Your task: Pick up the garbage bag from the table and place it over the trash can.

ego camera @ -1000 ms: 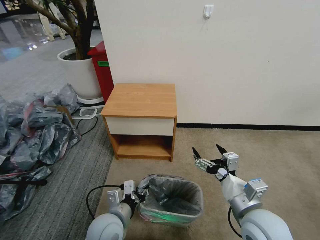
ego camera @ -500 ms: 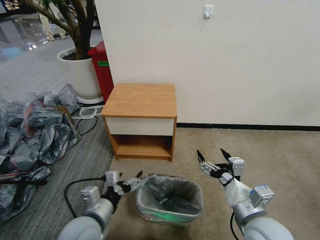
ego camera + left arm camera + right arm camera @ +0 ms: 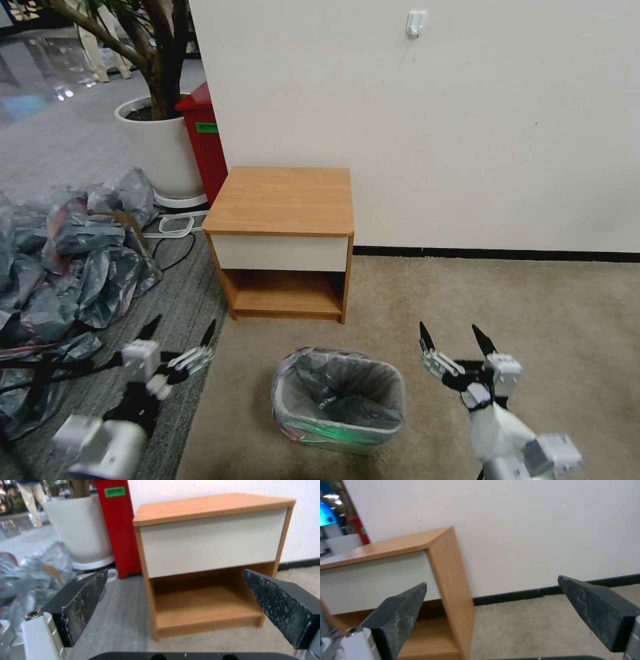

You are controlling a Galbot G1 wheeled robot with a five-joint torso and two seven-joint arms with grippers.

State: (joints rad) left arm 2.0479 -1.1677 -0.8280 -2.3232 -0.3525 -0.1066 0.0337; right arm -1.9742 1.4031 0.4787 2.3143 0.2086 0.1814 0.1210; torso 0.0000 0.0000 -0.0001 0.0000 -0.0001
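Nearest us, our left claw (image 3: 179,339) hangs at eight o'clock and our right claw (image 3: 459,340) at four o'clock, both spread wide and holding nothing, each well apart from the bin between them. We judge they stand off because the lining looks done. At six o'clock sits one small beige rectangular plastic trash can (image 3: 339,433), and one thin grey translucent garbage bag (image 3: 347,390) lines it, its edge folded over the rim; the pink band seems to peek out low on the near side. Beyond, at twelve o'clock, the one light-brown wooden surface (image 3: 283,199) stands against the wall.
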